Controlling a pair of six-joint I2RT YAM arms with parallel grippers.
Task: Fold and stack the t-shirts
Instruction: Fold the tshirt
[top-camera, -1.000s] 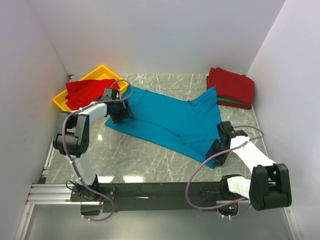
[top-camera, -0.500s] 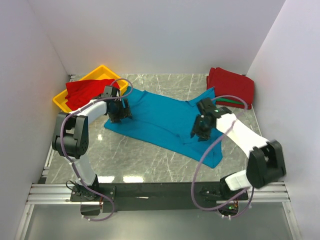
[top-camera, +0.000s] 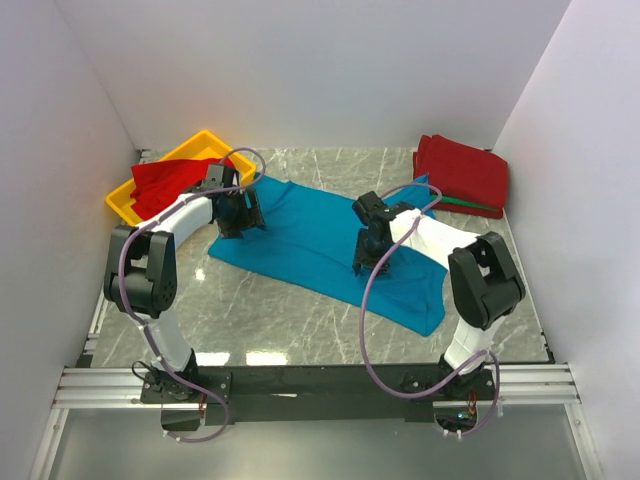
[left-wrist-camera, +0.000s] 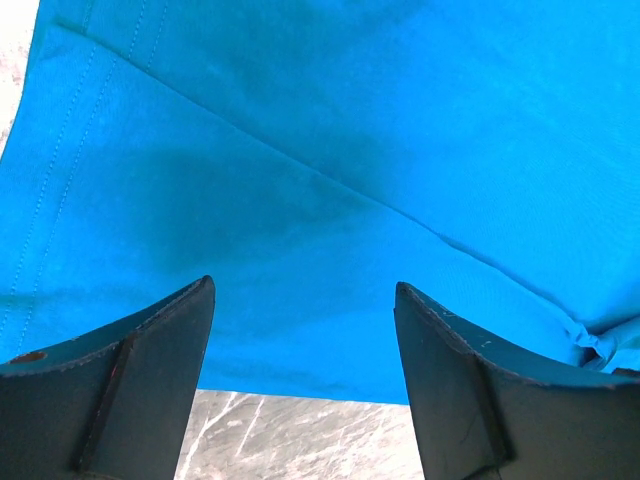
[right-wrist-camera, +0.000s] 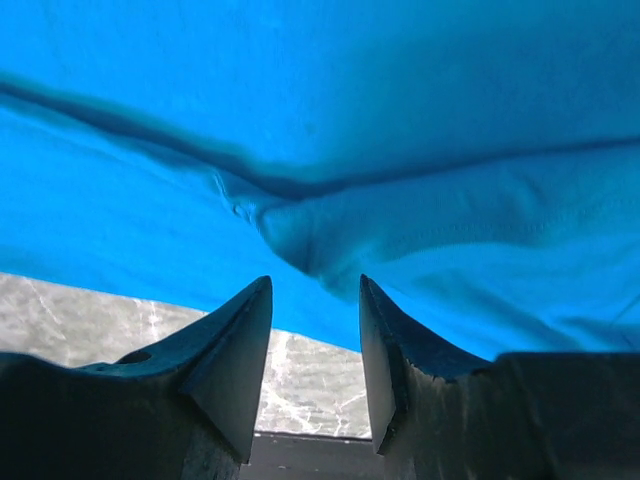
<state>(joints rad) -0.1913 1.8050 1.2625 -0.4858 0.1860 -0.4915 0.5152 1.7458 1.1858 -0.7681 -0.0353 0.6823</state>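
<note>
Fingers first: the left fingers (left-wrist-camera: 130, 400) are spread wide with nothing between them, hovering low over the far-left edge of the teal-blue t-shirt (top-camera: 310, 235), its hem and a strip of worktop (top-camera: 250, 310) showing in the gap. The right fingers (right-wrist-camera: 232, 350) are about half spread and I see no cloth caught between them. A puckered ridge of the same shirt sits just past their tips.

That shirt lies opened out on a diagonal across the middle of the worktop, wrinkled and unfolded. A folded red stack (top-camera: 462, 172) with a green shirt (top-camera: 462, 204) under it sits at the far right corner, and another red shirt (top-camera: 170, 180) is heaped in the yellow tray (top-camera: 205, 140) at far left. I judge I am at the start of folding the teal one: positioning both arms for a grip, nothing lifted yet.

Next I need each pair of fingers to drop onto the cloth and close on a real bite, the left on the hem and the right on that ridge, then draw the cloth over evenly.

My left arm stands tall at the left side, elbow raised, forearm angled in toward the shirt beside the tray. My right arm is bent sharply, elbow out to the right, forearm reaching inward so its wrist sits low over the shirt's middle.
</note>
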